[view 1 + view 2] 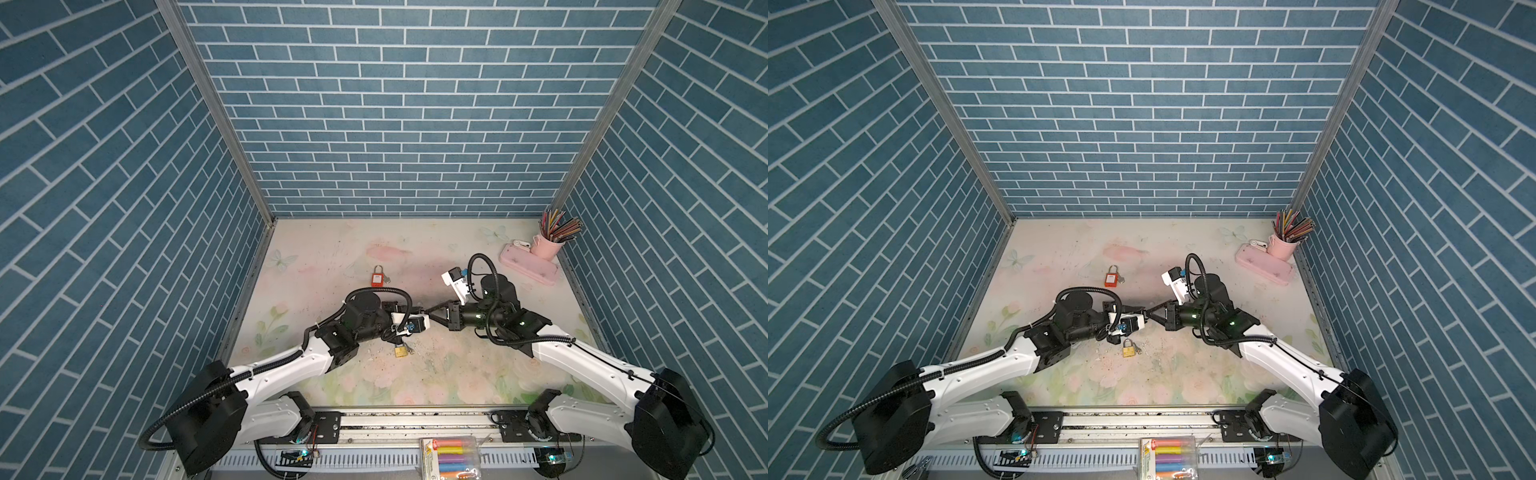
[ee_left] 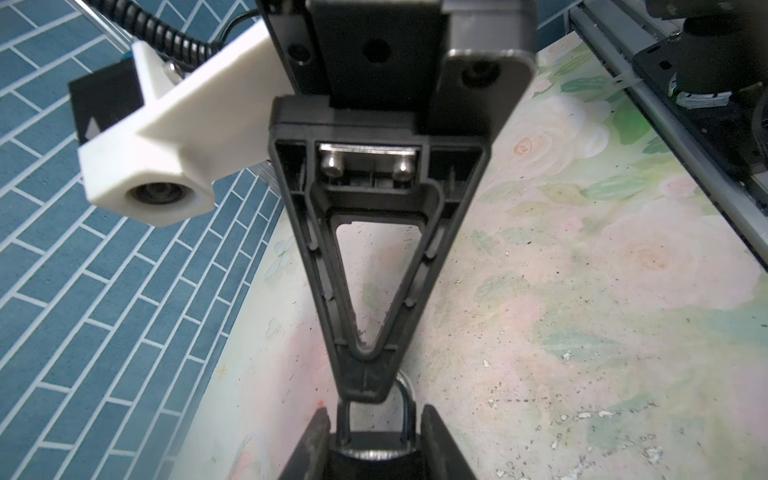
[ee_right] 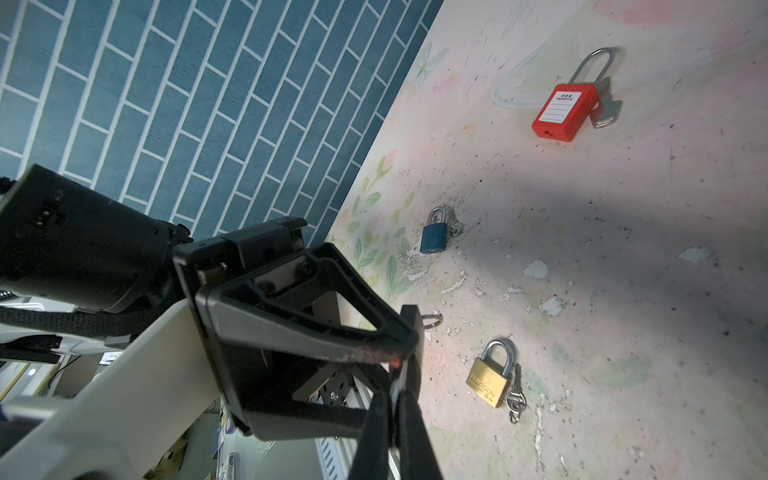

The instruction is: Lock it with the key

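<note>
Currently, the left gripper point(image 2: 376, 415) is set narrow and clamps the dark padlock point(image 2: 374, 455) by its body, one finger on each flank. The shackle point(image 2: 409, 409) projects outward past the left fingertips. The lock's long axis runs along those fingers and points straight at the right gripper point(image 2: 365, 386). The right fingers are pressed together, with their tips against the shackle crown or just short of it; contact cannot be confirmed. The right arm is therefore the one placed to act on the shackle, probably by pushing along that axis toward the left palm. No key is discernible between the right fingers. The keyway end of the body lies back toward the left palm and is cut off. A key ring point(image 3: 432, 320) shows just beyond the left fingertips in the right wrist view; its attachment is unclear.
</note>
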{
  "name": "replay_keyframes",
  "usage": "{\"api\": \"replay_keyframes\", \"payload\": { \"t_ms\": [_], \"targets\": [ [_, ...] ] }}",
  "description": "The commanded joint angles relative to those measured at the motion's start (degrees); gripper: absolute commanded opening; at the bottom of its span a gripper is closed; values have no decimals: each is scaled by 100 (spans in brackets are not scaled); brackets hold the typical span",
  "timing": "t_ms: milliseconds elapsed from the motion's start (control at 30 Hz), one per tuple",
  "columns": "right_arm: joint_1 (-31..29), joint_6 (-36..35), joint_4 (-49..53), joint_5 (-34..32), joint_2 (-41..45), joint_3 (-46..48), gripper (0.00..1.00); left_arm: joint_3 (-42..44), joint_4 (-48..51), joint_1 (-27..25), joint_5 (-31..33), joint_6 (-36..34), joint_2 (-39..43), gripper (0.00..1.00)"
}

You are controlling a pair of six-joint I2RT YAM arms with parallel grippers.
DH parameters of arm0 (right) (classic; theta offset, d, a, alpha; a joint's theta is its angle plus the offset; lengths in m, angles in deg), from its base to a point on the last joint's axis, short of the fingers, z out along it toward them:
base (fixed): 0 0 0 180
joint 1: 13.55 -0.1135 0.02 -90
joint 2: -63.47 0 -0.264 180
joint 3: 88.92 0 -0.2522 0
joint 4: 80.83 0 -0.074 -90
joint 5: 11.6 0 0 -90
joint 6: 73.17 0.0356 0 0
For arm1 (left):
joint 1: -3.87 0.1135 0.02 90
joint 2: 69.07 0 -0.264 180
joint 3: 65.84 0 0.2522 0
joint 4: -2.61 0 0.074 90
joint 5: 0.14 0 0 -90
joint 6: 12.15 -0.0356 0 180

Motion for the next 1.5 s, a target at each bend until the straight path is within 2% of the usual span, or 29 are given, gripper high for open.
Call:
{"api": "replay_keyframes", "payload": {
  "t_ms": [0, 333, 600, 633, 700, 800, 867, 1000, 1100, 1133, 1167, 1267, 1333, 1467],
  "targets": [
    [-196, 148, -103, 529, -311, 231, 0, -717, -1775, -190, -682, 45, 64, 0],
    [-195, 177, -279, 551, -460, 390, 0, -764, -2120, -196, -581, 124, -37, 0],
    [119, -407, 1096, 111, 54, -438, 0, -325, -1906, -195, 195, 495, -18, 0],
    [198, -468, 1248, 55, 168, -554, 3, -262, -1817, -191, 303, 541, 14, 0],
    [361, -610, 1570, -128, 443, -831, 16, -114, -1663, -198, 567, 726, 94, 0],
    [475, -786, 1711, -434, 887, -1116, 32, 98, -1624, -196, 992, 1166, 265, 0],
    [481, -949, 1713, -612, 1162, -1275, 40, 186, -1622, -197, 1261, 1441, 370, 0],
    [482, -1253, 1484, -880, 1687, -1248, 47, 156, -1509, -196, 2119, 2127, 436, 0],
    [480, -1363, 1363, -1095, 1953, -1008, 48, 157, -1566, -191, 2443, 2460, 508, 0],
    [480, -1368, 1314, -1134, 2007, -894, 48, 141, -1611, -190, 2580, 2664, 525, 0],
    [485, -1364, 1281, -1153, 2041, -783, 48, 65, -1629, -192, 2940, 3194, 509, 0],
    [482, -1235, 1097, -1113, 2040, -457, 48, -478, -853, -27, 3745, 4430, 410, 0],
    [479, -1141, 909, -1077, 1999, -221, 48, -750, -455, 135, 3804, 5305, 363, 0],
    [445, -949, 402, -1066, 1782, 182, 46, -758, -436, 357, 3708, 7288, 380, 0]
  ]
}}
